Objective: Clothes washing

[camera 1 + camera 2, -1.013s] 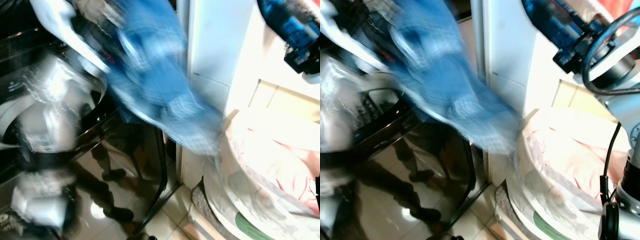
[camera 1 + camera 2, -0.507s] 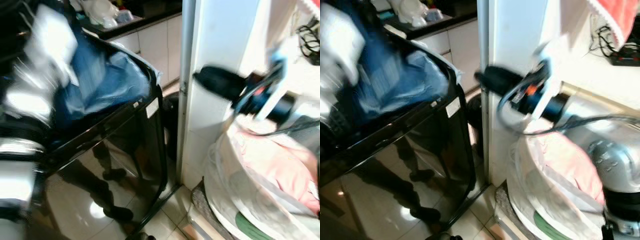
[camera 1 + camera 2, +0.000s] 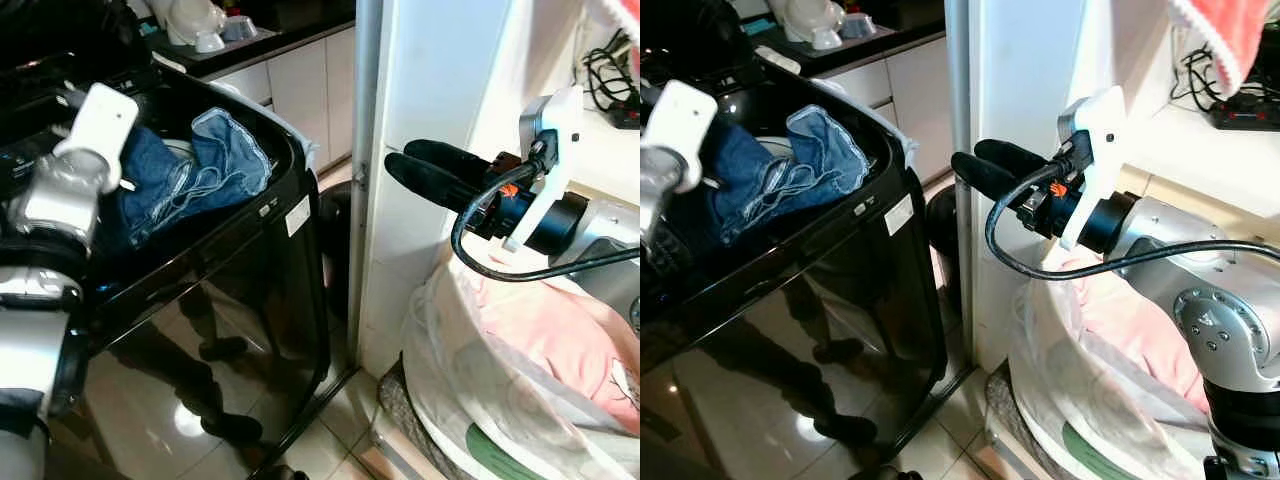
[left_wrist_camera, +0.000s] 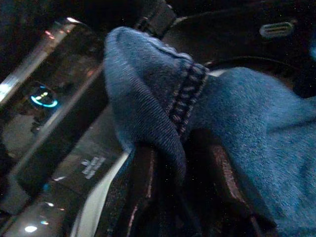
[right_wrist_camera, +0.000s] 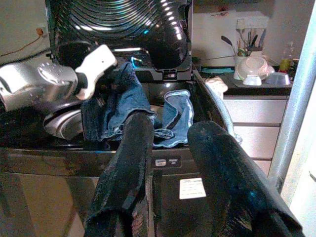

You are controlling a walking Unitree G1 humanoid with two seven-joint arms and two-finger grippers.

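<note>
Blue jeans [image 3: 210,165] lie in the open top of the black washing machine [image 3: 230,300], one leg folded inside its rim. My left arm reaches into the tub from the left. In the left wrist view a denim fold [image 4: 148,94] sits between the black fingers [image 4: 143,177] of my left gripper [image 4: 180,153], which is shut on it. My right gripper [image 3: 395,165] hangs open and empty in front of the white pillar [image 3: 430,80], to the right of the washer. The right wrist view looks past its spread fingers [image 5: 128,163] at the jeans [image 5: 126,106].
A white laundry basket [image 3: 450,370] holding pink clothes [image 3: 560,340] stands on the floor at the right, under my right arm. The washer lid [image 5: 123,24] stands raised at the back. Bowls [image 3: 215,30] sit on a dark counter behind. A red cloth [image 3: 1230,30] hangs top right.
The jeans went from hanging in the air between washer and basket down into the washer's opening. My right arm dropped from the top right to level before the pillar. The blur is gone.
</note>
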